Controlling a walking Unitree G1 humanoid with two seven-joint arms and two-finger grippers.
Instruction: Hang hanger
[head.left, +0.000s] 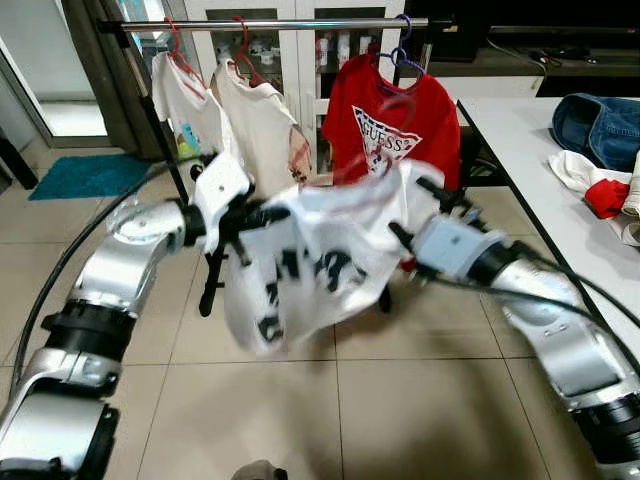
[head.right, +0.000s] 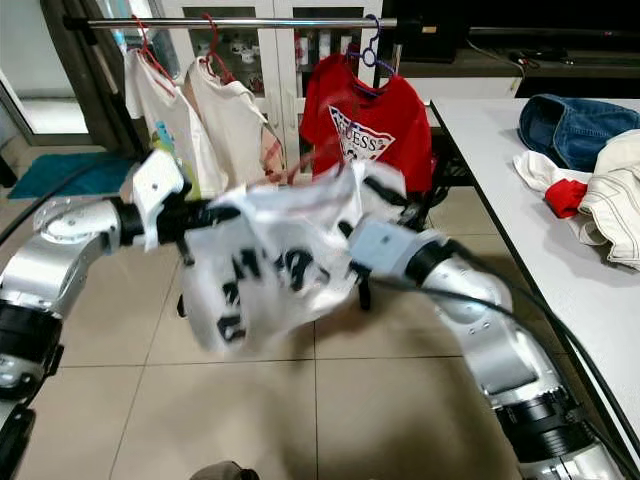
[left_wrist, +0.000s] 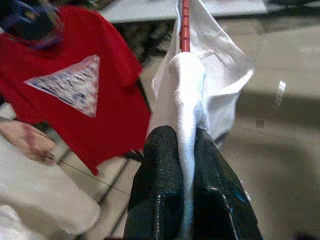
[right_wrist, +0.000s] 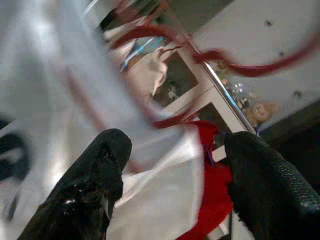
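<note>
Bright, even daylight indoors; the glossy beige tiled floor (head.left: 400, 400) shows soft glare. The white printed T-shirt (head.left: 320, 260) is motion-blurred, wrist views softly focused.

Three shirts (head.left: 390, 125) hang on one rail (head.left: 270, 23), a fourth white shirt (head.left: 320, 255) is held, two grippers (head.left: 245, 218)

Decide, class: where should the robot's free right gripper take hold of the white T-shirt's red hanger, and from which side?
Probably the red hanger's right end, approached from the right gripper's own side: the left gripper pinches the opposite shoulder of the white T-shirt.
</note>
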